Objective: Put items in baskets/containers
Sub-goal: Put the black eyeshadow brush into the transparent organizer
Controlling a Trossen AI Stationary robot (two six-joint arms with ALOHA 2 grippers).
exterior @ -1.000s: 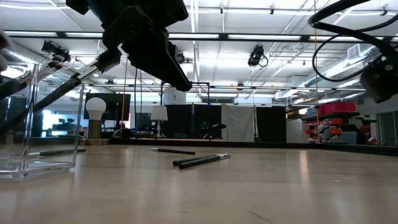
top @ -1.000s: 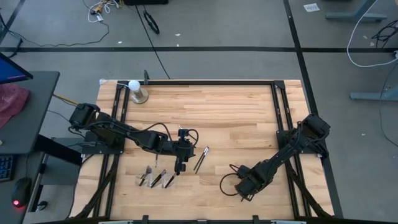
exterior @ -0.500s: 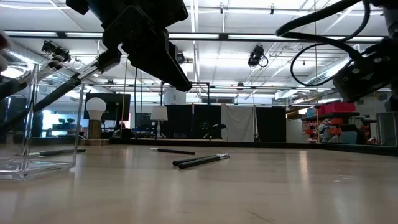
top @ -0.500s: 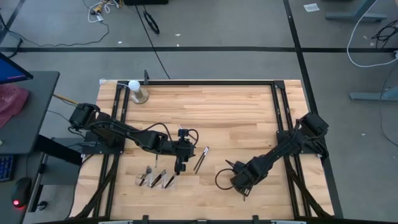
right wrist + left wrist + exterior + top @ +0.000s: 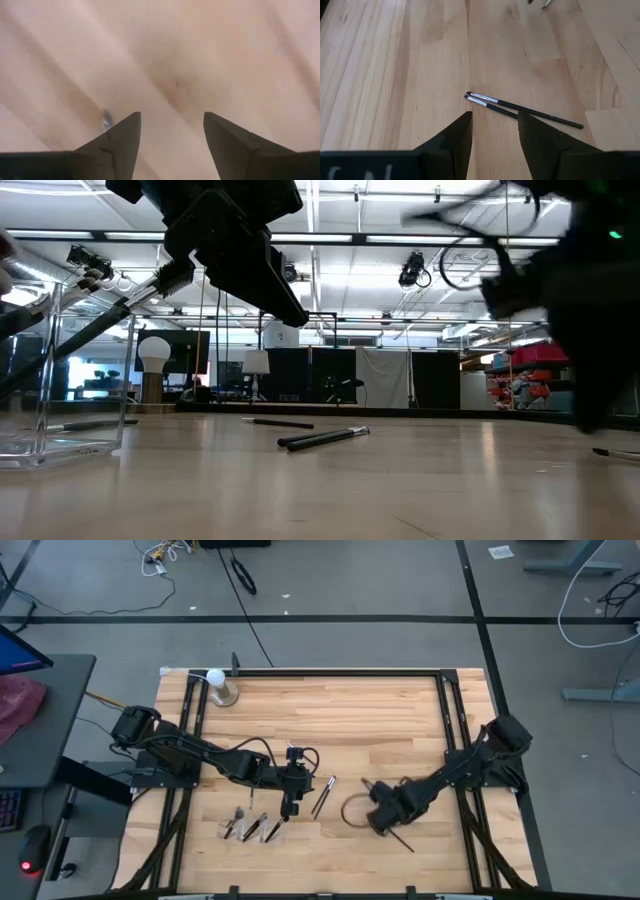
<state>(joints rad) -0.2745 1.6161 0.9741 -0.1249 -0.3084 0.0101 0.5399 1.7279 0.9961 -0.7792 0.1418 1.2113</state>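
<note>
The clear plastic organizer (image 5: 250,829), low and nearly see-through, sits at about seven o'clock on the pale wooden table (image 5: 330,720) in the high view, with several thin dark-handled makeup brushes (image 5: 246,825) leaning in its compartments. Two more dark brushes with silvery ferrules (image 5: 323,796) lie side by side on the bare wood at roughly three o'clock from the organizer, and a single loose brush (image 5: 402,838) lies further out toward four o'clock. The left gripper (image 5: 290,806) hangs beyond the organizer's far right corner, its fingers narrowly parted with nothing between them; the pair shows just ahead of them in the left wrist view (image 5: 520,106). The right gripper (image 5: 384,812) hovers low beside the single brush, fingers partly open and empty. To pick cleanly, I judge the right gripper should line its fingers across the handle, not along it, drop until the tips nearly touch the wood, and close on the middle of the handle so the brush hangs level.
</note>
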